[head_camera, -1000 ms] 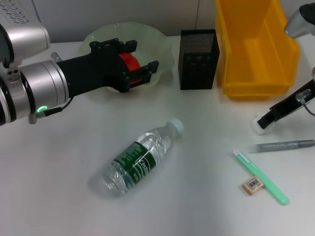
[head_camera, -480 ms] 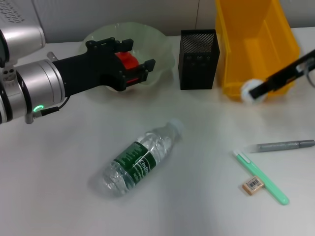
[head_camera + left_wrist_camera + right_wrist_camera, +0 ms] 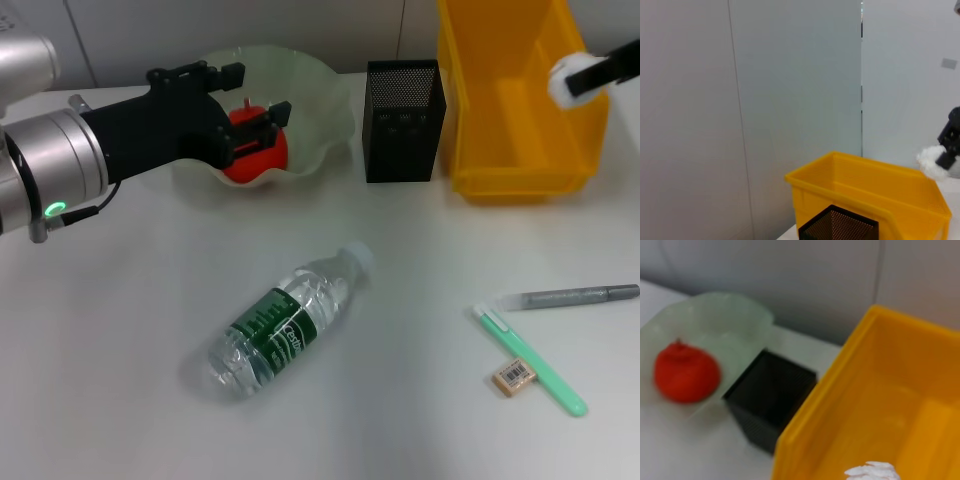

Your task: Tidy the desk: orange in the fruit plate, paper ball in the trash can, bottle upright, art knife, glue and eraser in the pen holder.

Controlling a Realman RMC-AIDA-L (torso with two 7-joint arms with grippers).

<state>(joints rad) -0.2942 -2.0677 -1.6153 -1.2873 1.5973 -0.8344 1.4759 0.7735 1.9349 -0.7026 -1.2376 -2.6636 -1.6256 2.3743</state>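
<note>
In the upper left of the head view, the left end effector (image 3: 250,120) reaches over the fruit plate (image 3: 330,95), its black fingers spread wide above the orange (image 3: 262,152) without clearly gripping it. The orange sits inside the plate, near its front wall; the right wrist view shows it there too (image 3: 686,372), with the plate's pale-green rim (image 3: 730,307) curving behind it.

At the upper right edge of the head view, the right end effector (image 3: 590,75) holds the paper ball (image 3: 566,80) pinched at its tip, above the right side of the trash can (image 3: 520,160). The left wrist view shows the same white ball (image 3: 932,162) hanging over the far rim of the yellow trash can (image 3: 850,175), and the right wrist view shows it (image 3: 872,471) against the can's yellow interior (image 3: 880,405).

The pen holder (image 3: 403,120) stands upright between the plate and the trash can, just beside the can.

In the lower middle of the head view the bottle (image 3: 285,325) lies on its side on the desk (image 3: 120,340), its white cap pointing toward the upper right. In the lower right, a green art knife (image 3: 530,360) lies diagonally, with the eraser (image 3: 514,376) touching its left side. A grey pen-like stick (image 3: 575,296) lies just above them, nearly level.
</note>
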